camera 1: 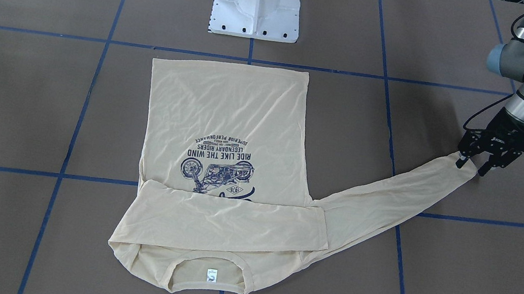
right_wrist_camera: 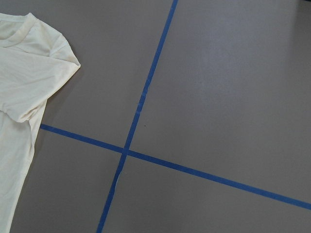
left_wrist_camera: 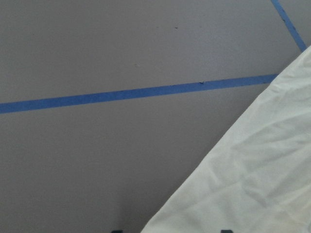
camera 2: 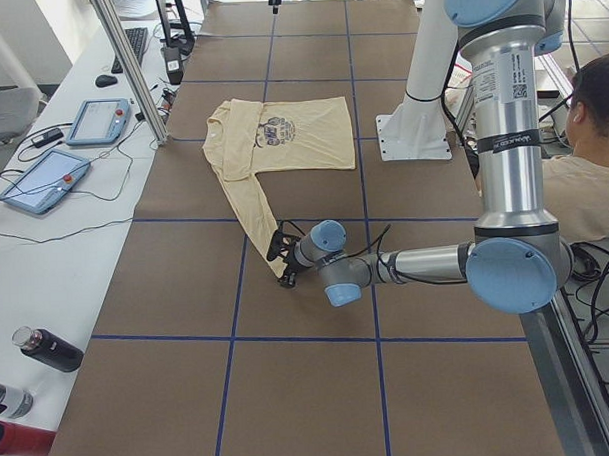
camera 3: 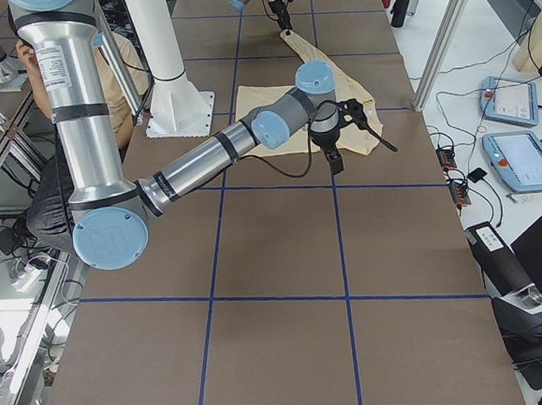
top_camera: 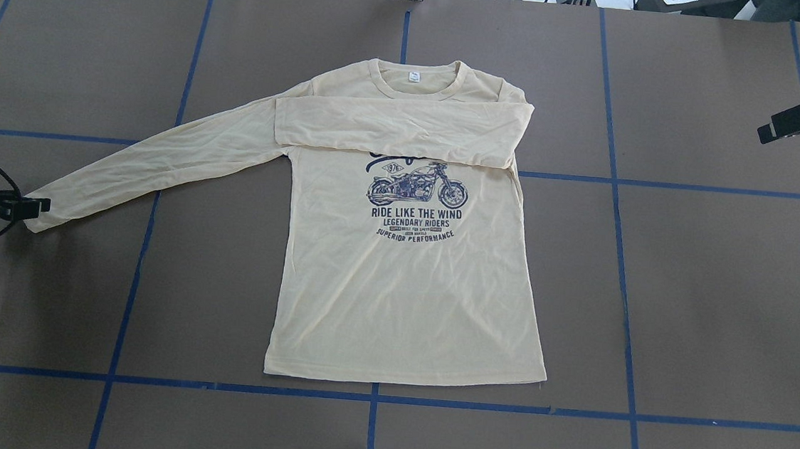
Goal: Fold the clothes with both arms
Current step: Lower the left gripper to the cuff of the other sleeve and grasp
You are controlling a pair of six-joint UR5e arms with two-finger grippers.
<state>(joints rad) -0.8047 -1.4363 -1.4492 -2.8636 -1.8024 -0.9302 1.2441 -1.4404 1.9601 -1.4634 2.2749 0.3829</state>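
Pale cream-yellow long-sleeved thin shirt (top_camera: 402, 289) lies flat on the brown table (top_camera: 686, 311). You see its outstretched cuff between the spread fingers of the left gripper (camera 1: 470, 168). The right gripper (top_camera: 768, 132) hangs well apart from the shirt; it is wide open.

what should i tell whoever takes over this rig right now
Left gripper: open, low at the cuff of the outstretched sleeve, fingers on either side of it, not closed on it.
Right gripper: off to the robot's right, clear of the cloth; it is wide open.
Shirt: flat on the table, print up, collar away from the robot.
Done: the other sleeve is folded across the chest.
Left: grip the cuff, fold that sleeve in, then fold the body.
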